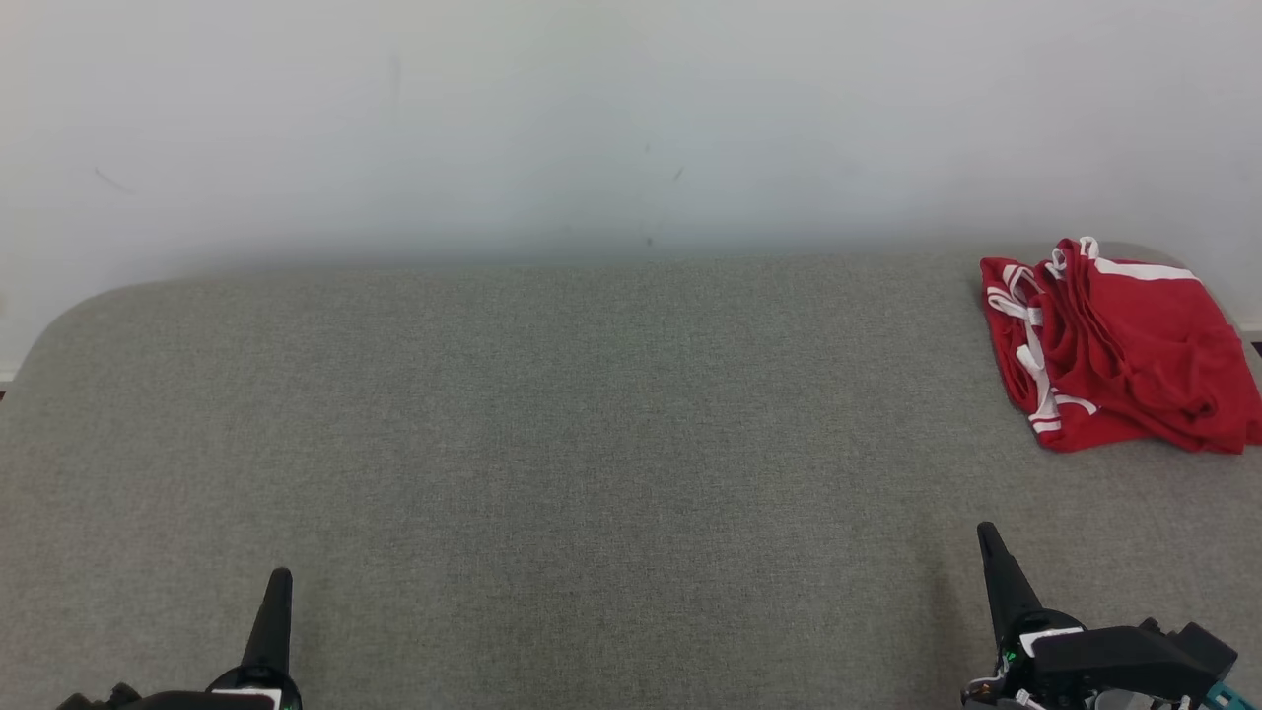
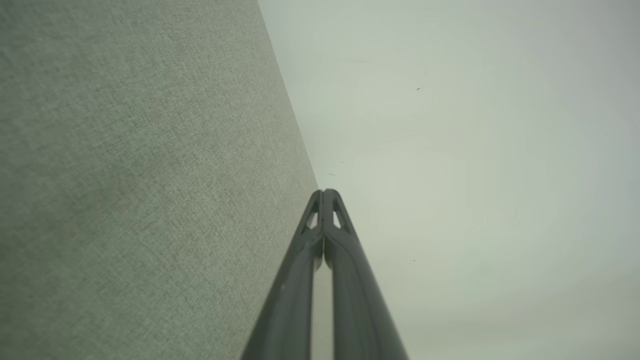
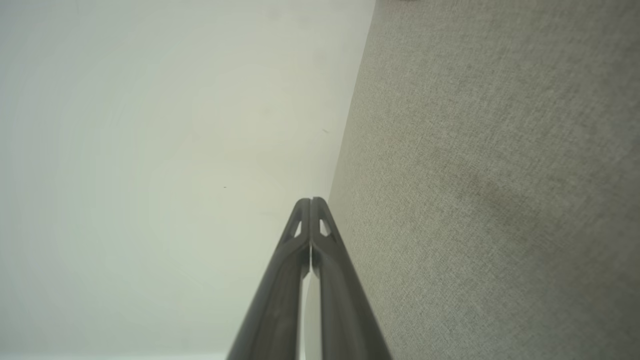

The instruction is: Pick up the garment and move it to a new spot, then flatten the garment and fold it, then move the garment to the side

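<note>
A grey woven surface [image 1: 592, 444] with rounded far corners stands against a plain white wall [image 1: 592, 118], and everything here is easiest placed against that surface. The garment [image 1: 1124, 355], red with white trim, lies in a loose, rumpled heap at the surface's far right corner, close to the wall. Its white bands bunch along the side facing the middle of the surface, and one white stripe runs along its far edge. It rests on the cloth, with neither arm touching it.

The left end effector [image 1: 281, 577] hovers at the surface's near edge, towards the left side, its dark tip pointing at the wall. In the left wrist view its two fingers [image 2: 350, 280] are pressed together tip to tip, the jaws fully narrow, with the surface to one side of them and the wall to the other.

The right end effector [image 1: 986, 532] sits at the surface's near edge on the right side, on the same side as the garment but well apart from it. It leans slightly towards the middle. In the right wrist view its fingers [image 3: 280, 290] also meet at the tips, closed tight, framed by wall and grey cloth.
</note>
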Motion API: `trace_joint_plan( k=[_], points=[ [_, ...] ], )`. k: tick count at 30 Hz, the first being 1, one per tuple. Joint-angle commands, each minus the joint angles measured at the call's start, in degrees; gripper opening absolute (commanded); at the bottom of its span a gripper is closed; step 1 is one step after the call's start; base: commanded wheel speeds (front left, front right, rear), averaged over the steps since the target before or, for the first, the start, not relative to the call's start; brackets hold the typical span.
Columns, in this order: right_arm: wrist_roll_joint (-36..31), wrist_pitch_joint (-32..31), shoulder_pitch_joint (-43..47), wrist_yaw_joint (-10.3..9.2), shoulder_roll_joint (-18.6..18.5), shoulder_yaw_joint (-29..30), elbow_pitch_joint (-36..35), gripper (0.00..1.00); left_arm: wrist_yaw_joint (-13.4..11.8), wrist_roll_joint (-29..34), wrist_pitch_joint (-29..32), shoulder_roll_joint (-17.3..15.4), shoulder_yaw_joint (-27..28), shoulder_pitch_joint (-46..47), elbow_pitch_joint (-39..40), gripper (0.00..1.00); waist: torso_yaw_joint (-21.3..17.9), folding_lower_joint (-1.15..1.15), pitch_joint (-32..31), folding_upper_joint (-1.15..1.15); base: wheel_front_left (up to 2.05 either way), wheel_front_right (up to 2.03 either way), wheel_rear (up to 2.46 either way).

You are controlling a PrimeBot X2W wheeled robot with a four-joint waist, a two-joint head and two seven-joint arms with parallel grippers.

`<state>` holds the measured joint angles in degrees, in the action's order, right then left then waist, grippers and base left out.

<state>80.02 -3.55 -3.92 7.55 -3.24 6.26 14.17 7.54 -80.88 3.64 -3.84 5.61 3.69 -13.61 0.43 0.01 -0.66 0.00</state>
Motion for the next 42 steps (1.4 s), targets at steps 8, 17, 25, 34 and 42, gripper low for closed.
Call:
trace_joint_plan(
  k=[8, 17, 25, 34, 42],
  points=[
    [4.47, -1.08, -1.25, -0.10, 0.26, 0.15, -0.35, 0.00, -0.08, -3.95, 1.05, 0.38, 0.52, 1.64, -0.08, 0.00, -0.12, 0.00, 0.24, 0.00, 0.00, 0.00, 0.00],
    [8.40, -2.09, -1.92, -0.11, 0.36, 0.26, -0.29, 0.00, -0.09, -7.55, 2.08, 0.69, 0.81, 2.24, -0.31, 0.00, -0.26, -0.01, 0.51, 0.00, 0.00, 0.00, 0.00],
    [11.59, -2.98, -2.34, -0.12, 0.46, 0.33, -0.23, 0.00, -0.09, -10.84, 2.91, 0.98, 1.04, 2.71, -0.46, 0.00, -0.38, -0.01, 0.75, 0.00, 0.00, 0.00, 0.00],
    [12.43, -3.19, -2.52, -0.12, 0.49, 0.33, -0.21, 0.00, -0.09, -11.61, 3.08, 1.06, 1.10, 2.89, -0.50, 0.00, -0.43, -0.01, 0.84, 0.00, 0.00, 0.00, 0.00],
    [12.43, -3.19, -2.52, -0.12, 0.48, 0.32, -0.21, 0.00, -0.09, -11.63, 3.07, 1.06, 1.09, 2.88, -0.50, 0.00, -0.43, -0.01, 0.84, 0.00, 0.00, 0.00, 0.00]
  ],
)
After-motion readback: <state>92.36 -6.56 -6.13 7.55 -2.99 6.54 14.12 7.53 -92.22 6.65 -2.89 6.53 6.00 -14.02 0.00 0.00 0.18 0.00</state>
